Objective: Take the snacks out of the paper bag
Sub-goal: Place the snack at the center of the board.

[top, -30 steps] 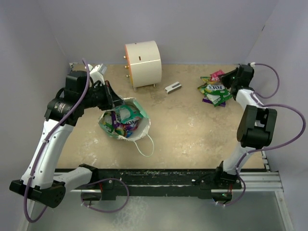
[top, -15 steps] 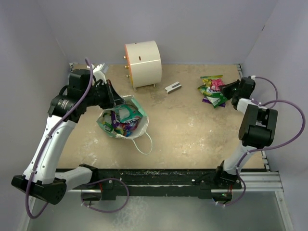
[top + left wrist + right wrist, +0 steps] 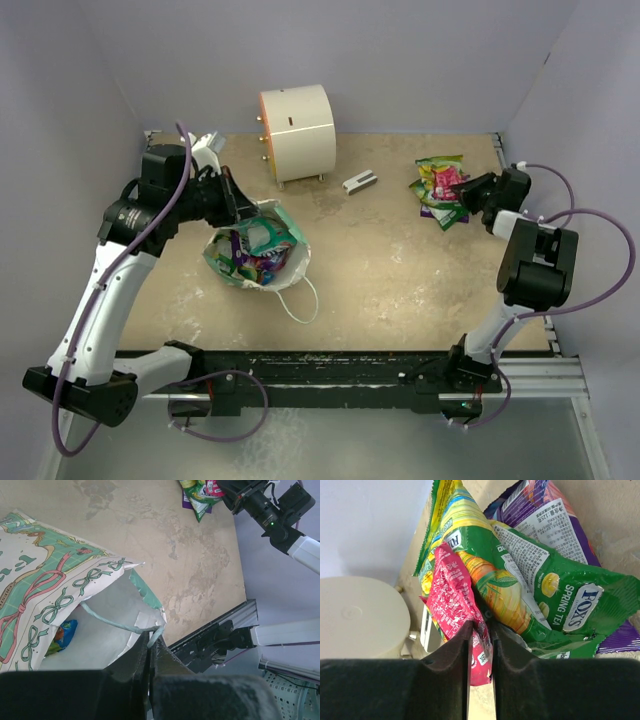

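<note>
Right end effector opens at pink packet beside green snacks.

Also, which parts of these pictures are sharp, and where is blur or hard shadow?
Top external view: even, soft light, only faint shadows, all sharp. Left wrist view: the left hand is dark and blurred, the paper bag sharp. Right wrist view: the right hand, opening at a pink packet, is soft and black; green packet print reads clearly.
</note>
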Robot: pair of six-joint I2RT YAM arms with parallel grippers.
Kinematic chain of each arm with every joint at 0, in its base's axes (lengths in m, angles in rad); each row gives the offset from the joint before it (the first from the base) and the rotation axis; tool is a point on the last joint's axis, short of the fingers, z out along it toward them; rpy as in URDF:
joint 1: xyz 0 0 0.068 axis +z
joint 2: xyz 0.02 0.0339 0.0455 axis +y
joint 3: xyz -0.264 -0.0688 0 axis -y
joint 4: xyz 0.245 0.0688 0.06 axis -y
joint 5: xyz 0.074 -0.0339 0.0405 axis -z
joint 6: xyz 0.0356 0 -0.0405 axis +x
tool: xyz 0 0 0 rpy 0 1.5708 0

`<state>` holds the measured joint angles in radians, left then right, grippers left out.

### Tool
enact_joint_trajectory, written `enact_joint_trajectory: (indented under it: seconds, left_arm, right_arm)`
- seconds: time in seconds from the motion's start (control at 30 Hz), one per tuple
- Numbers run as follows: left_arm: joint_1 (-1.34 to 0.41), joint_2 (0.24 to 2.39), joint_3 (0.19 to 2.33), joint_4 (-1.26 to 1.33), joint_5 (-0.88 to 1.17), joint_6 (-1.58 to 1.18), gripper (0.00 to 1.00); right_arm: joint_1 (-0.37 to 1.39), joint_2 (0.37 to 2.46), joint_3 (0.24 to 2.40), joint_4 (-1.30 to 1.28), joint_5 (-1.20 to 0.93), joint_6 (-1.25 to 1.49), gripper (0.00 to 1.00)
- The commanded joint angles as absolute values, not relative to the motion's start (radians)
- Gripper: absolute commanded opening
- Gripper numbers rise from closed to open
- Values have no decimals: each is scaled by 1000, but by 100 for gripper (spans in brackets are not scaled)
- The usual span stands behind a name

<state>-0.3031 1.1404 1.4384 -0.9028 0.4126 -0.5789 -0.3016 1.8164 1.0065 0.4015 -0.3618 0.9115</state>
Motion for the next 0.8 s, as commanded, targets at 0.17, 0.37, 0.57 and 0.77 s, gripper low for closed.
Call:
enact_joint_trajectory:
  seconds: [0.17, 0.37, 0.57, 0.77]
  left_arm:
    - [-303, 1076, 1455, -866, 428, -580, 0]
    - [-303, 1046, 1430, -845, 439, -616, 0]
    - [-302, 1047, 1427, -835, 461, -623, 0]
    - [-303, 1066, 1414, -814, 515, -622, 0]
  right_arm:
    - [-302, 1780, 1087, 202, -372, 824, 35]
    - [-306, 1688, 1093, 114, -355, 774, 52]
    - [-307, 1575, 1077, -82, -270, 655, 70]
    - [-271, 1454, 983, -148, -322, 564, 71]
